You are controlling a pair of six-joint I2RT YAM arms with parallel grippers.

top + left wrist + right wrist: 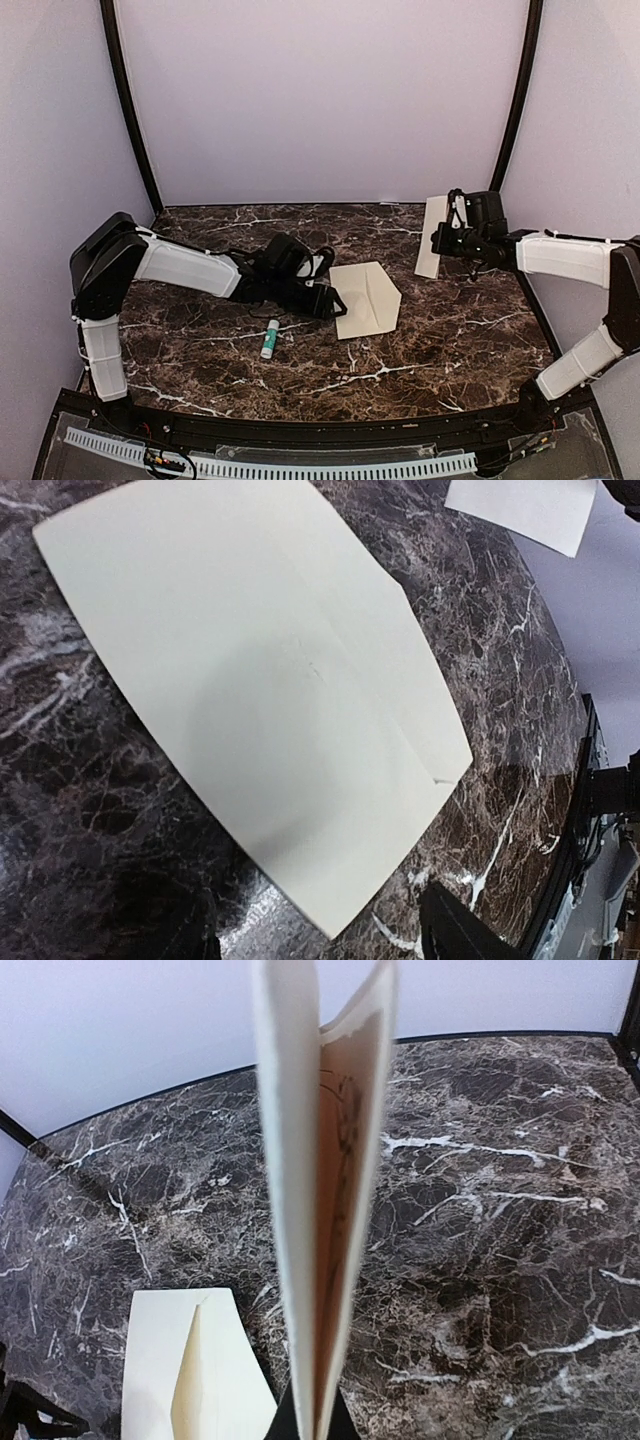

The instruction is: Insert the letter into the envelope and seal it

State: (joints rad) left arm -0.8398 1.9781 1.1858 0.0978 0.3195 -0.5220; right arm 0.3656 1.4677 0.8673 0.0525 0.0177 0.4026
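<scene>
The pale-cream envelope [366,299] lies flat on the dark marble table near the middle, its flap open toward the right; it fills the left wrist view [260,690] and shows low left in the right wrist view [190,1375]. My left gripper [328,300] hovers at the envelope's left edge, jaws apart, empty; one dark fingertip [455,930] shows. My right gripper [447,240] is shut on the folded letter [435,236], held on edge above the table at the back right. In the right wrist view the letter [325,1190] stands edge-on, brown printing inside the fold.
A white glue stick with a green label [269,339] lies on the table in front of the left gripper. The marble table [420,350] ends at a black front rail. Pale walls close in the back and sides.
</scene>
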